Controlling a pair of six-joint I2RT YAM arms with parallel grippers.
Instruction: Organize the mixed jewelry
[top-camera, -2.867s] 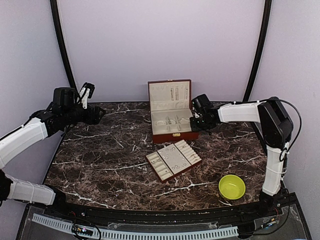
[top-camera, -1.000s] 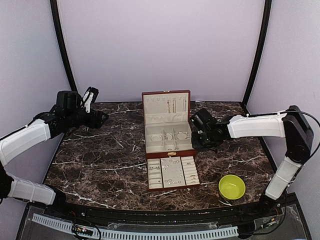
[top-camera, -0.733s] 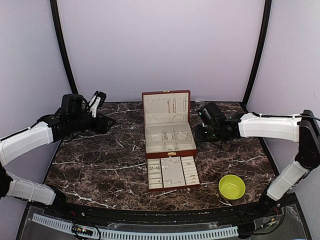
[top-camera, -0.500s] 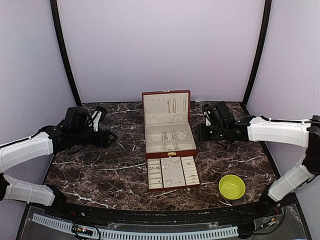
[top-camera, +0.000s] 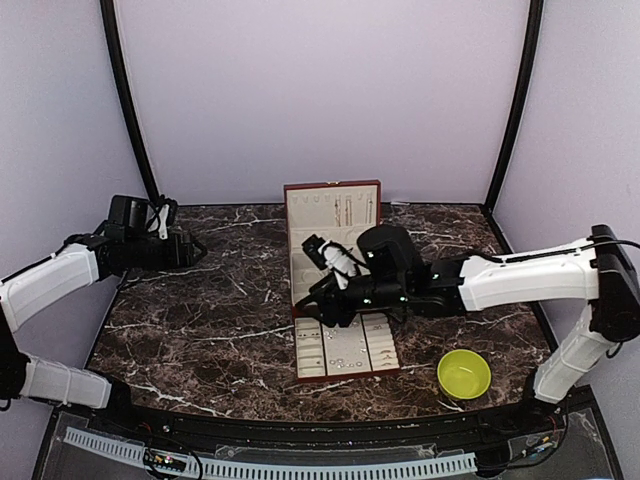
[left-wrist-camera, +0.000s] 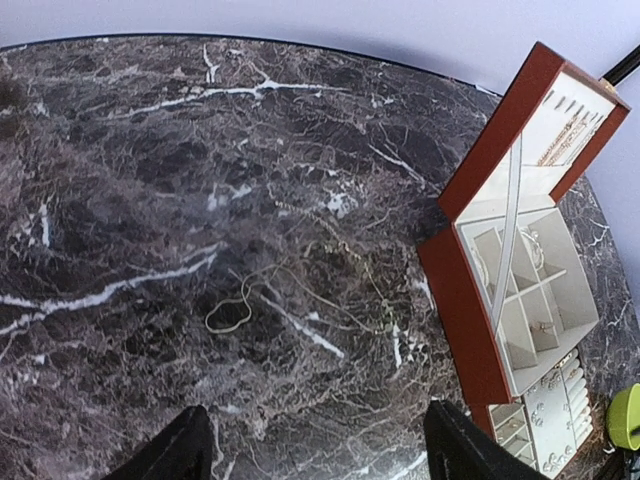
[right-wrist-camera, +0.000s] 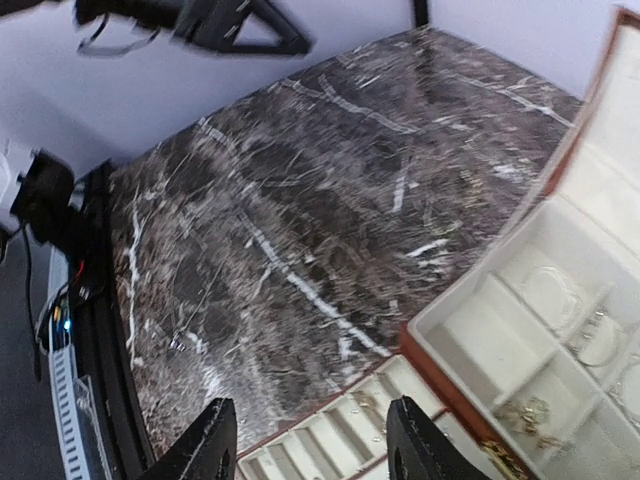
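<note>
Looking through the left wrist camera, I find a thin gold-coloured chain loop (left-wrist-camera: 229, 315) lying flat on the dark veined marble surface (left-wrist-camera: 120, 150), out in the open left half. It sits between the left gripper (left-wrist-camera: 318, 425) and the reddish-brown wooden box with cream lining (left-wrist-camera: 460, 300). The loop is ahead of that gripper and a little to the left of its centre line. A faint strand trails from it toward the box, so its long axis runs roughly across the fingers rather than along them. From the top camera I cannot pick the chain out at all.

The rest of the mixed jewelry, small silvery pieces (top-camera: 345, 350), already sits in the box compartments and in the cream-lined compartment tray (top-camera: 348, 377) toward the near edge. The yellow-green bowl (top-camera: 464, 375) near the right corner looks empty.

My left gripper is spread wide, holds nothing, and hangs clear of the marble. My right gripper (right-wrist-camera: 312, 405) is stretched over the left side of the box and tray. Its fingers are parted about halfway, with nothing between them.

I judge the left arm better placed for the chain, with a clear line down. The strand is thin and flat, so I expect the pinch to be fiddly.
</note>
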